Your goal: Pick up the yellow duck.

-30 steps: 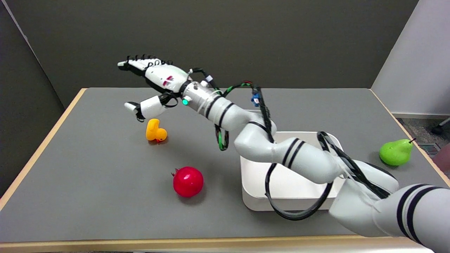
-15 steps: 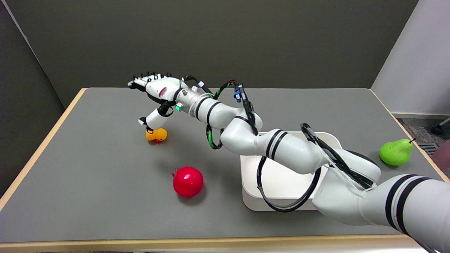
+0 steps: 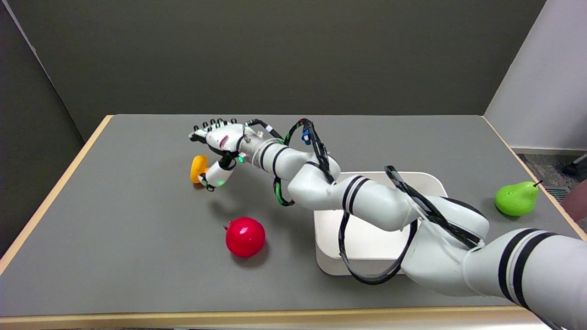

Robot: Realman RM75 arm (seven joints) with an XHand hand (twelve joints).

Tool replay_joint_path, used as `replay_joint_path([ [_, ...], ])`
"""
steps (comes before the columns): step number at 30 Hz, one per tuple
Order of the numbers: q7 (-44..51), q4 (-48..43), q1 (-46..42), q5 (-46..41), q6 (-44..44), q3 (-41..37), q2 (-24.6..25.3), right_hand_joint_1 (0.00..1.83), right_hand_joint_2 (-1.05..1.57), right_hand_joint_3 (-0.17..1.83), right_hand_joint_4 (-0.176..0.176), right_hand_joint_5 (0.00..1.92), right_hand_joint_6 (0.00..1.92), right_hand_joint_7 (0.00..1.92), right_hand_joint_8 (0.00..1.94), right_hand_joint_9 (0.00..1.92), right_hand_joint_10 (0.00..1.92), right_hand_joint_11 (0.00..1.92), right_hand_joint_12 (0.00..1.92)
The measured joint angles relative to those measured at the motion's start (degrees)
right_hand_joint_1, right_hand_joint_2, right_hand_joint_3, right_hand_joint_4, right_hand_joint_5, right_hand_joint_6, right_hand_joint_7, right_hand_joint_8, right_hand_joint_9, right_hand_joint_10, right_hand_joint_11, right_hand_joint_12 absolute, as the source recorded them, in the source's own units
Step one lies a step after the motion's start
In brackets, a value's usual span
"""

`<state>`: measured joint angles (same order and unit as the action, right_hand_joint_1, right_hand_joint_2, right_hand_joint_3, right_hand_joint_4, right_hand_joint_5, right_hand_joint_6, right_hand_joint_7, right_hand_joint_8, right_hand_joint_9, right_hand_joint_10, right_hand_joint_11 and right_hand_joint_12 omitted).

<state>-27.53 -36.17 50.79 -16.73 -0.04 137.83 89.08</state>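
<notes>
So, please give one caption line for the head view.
Right robot hand lowered over the yellow duck on the gray table, fingers apart, duck not yet lifted.

duck point(image 3: 198, 167): small, yellow-orange, glossy
spot: on the grey table's left part
state: partly hidden behind my thumb, right against it

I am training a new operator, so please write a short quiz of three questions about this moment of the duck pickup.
1. True or false: the yellow duck is lifted clear of the table.
2. Multiple choice: which thing lies nearest the right hand? A) green pear B) yellow duck C) red pomegranate
3. Fill in: the white arm reaches over the white ____.

Key:
1. False; it sits on the table beside the hand.
2. B.
3. Tray.
</notes>
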Motion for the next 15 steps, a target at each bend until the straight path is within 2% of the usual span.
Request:
replay_joint_path([
  [2, 0.18, 0.71, -0.27, -0.10, -0.06, 0.07, 0.15, 0.61, 0.61, 0.96, 0.012, 0.06, 0.35, 0.07, 0.20, 0.01, 0.35, 0.00, 0.71],
  [4, 0.33, 1.27, -0.52, -0.28, -0.07, 0.14, 0.29, 0.78, 0.58, 1.00, 0.003, 0.04, 0.39, 0.07, 0.18, 0.03, 0.31, 0.00, 0.65],
  [5, 0.40, 1.53, -0.65, -0.41, -0.07, 0.18, 0.35, 0.81, 0.58, 1.00, 0.001, 0.04, 0.40, 0.07, 0.18, 0.03, 0.31, 0.00, 0.64],
  [15, 0.83, 2.90, -1.49, -1.30, 0.65, 0.38, 0.87, 0.81, 0.59, 1.01, 0.002, 0.04, 0.40, 0.06, 0.21, 0.02, 0.32, 0.00, 0.66],
])
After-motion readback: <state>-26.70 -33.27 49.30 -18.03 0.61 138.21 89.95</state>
